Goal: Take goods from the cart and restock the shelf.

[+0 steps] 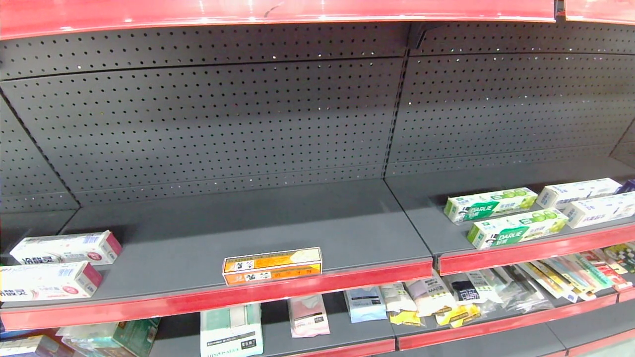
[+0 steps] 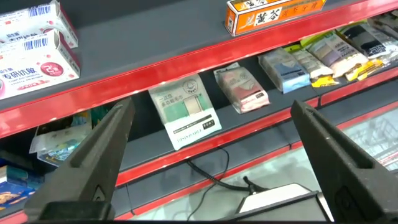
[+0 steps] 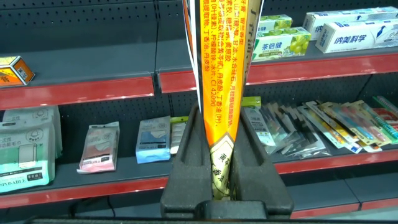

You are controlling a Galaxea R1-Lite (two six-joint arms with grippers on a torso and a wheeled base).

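Observation:
My right gripper [image 3: 219,146] is shut on a long orange box [image 3: 221,68], which stands upright between its fingers, in front of the shelf. A matching orange box [image 1: 272,265] lies at the front edge of the grey middle shelf [image 1: 297,223]; it shows too as the orange box [image 2: 273,14] and the orange box [image 3: 12,68]. My left gripper [image 2: 211,155] is open and holds nothing. It hangs low in front of the lower tier, below that shelf's red front strip [image 2: 186,68].
White-and-pink boxes [image 1: 59,265] lie at the shelf's left end. Green boxes [image 1: 503,215] and white-blue boxes [image 1: 588,201] lie on the right section. Packets [image 1: 307,315] and flat packs [image 1: 560,277] fill the lower tier. Bare shelf lies around the orange box. A black cable [image 2: 211,174] lies on the floor.

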